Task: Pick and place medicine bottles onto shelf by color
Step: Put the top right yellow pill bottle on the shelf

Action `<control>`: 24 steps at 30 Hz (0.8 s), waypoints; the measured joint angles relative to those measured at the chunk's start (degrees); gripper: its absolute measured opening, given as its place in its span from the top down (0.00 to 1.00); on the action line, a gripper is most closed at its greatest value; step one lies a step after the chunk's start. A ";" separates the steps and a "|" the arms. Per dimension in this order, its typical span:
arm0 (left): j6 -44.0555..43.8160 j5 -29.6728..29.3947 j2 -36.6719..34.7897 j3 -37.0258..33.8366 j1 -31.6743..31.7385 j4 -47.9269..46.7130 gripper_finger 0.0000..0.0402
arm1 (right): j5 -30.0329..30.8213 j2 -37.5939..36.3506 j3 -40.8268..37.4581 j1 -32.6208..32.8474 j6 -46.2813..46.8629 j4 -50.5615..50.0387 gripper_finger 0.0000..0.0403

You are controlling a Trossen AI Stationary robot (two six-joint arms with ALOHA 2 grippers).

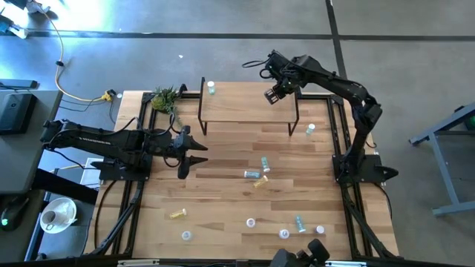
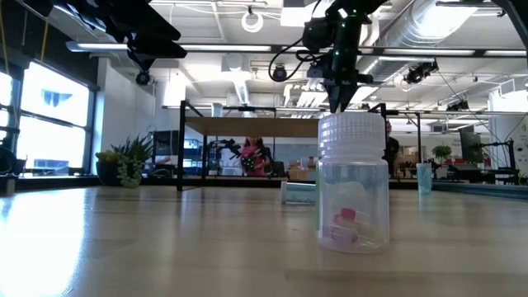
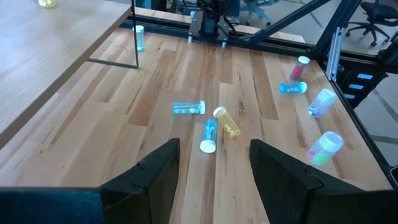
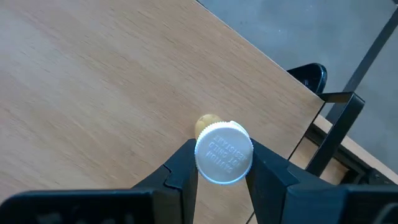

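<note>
Looking straight down from overhead, taking in the whole counter [image 1: 223, 185], both arms and the shelf [image 1: 249, 104]. Sitting at counter height, facing level toward the room, very near one clear bottle [image 2: 353, 186]. Peering from the left wrist across scattered bottles. Hanging close above the shelf [image 4: 93, 81] from the right wrist; shared with overhead.
</note>
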 joint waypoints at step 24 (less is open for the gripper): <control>0.03 0.00 0.00 0.00 0.00 -0.04 0.54 | 2.00 0.09 2.39 0.01 -2.80 0.03 0.62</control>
